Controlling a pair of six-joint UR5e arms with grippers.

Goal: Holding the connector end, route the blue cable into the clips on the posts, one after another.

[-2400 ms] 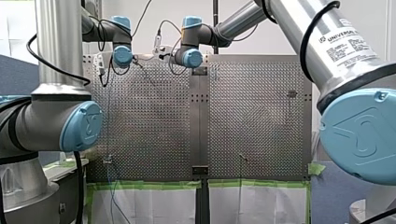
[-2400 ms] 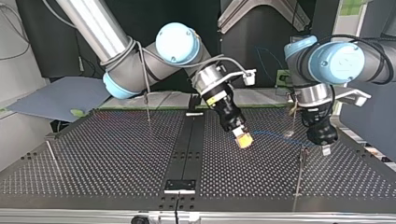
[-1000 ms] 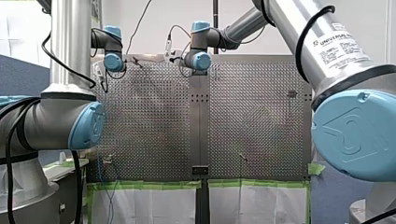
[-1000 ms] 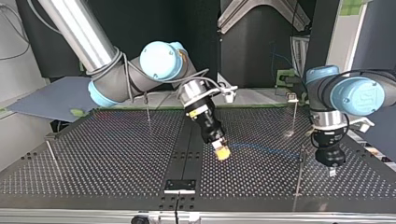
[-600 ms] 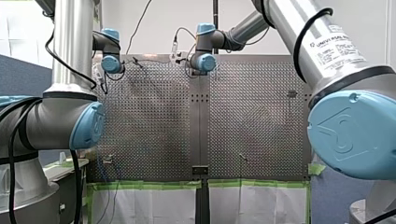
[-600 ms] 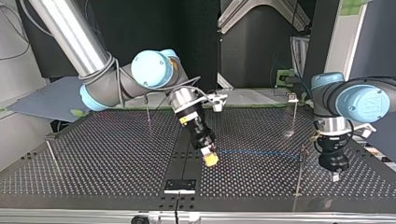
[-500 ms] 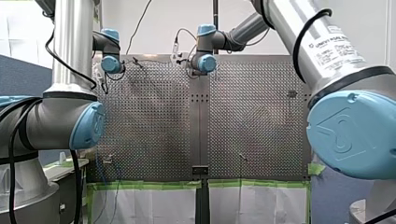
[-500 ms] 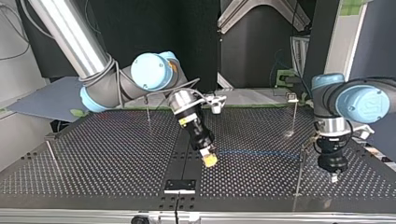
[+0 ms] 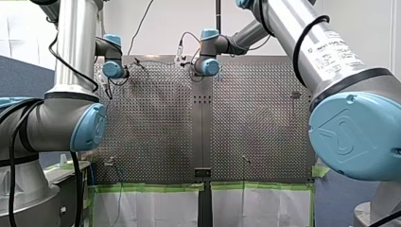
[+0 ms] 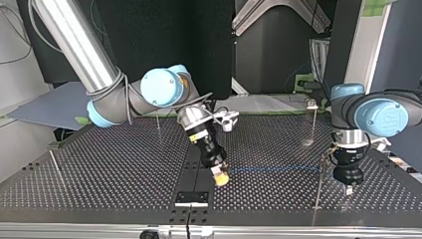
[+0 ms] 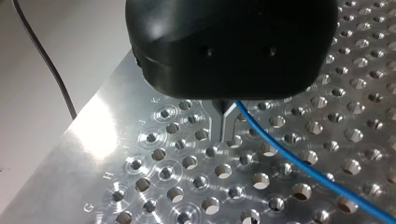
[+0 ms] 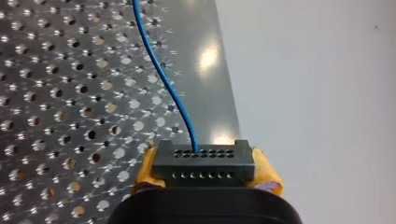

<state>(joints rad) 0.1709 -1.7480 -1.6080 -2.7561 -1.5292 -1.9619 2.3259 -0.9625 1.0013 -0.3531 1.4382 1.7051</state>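
- Right wrist view: my right gripper [image 12: 205, 171] pinches the black connector [image 12: 203, 159] between its yellow pads [image 12: 145, 169]. The blue cable [image 12: 163, 81] leaves the connector and runs ahead over the perforated table [image 12: 56, 93].
- Left wrist view: my left gripper [image 11: 224, 131] has its metal fingers pressed together just above the table. The cable comes out right beside them, and I cannot tell whether they nip it.
- Top view: the cable stretches level from the connector, beside the dark middle strip [image 10: 193, 162], to the near post [image 10: 318, 186] at the view's right. It meets that post near its top, close to my left gripper.
- A second post [image 10: 314, 122] stands further back.
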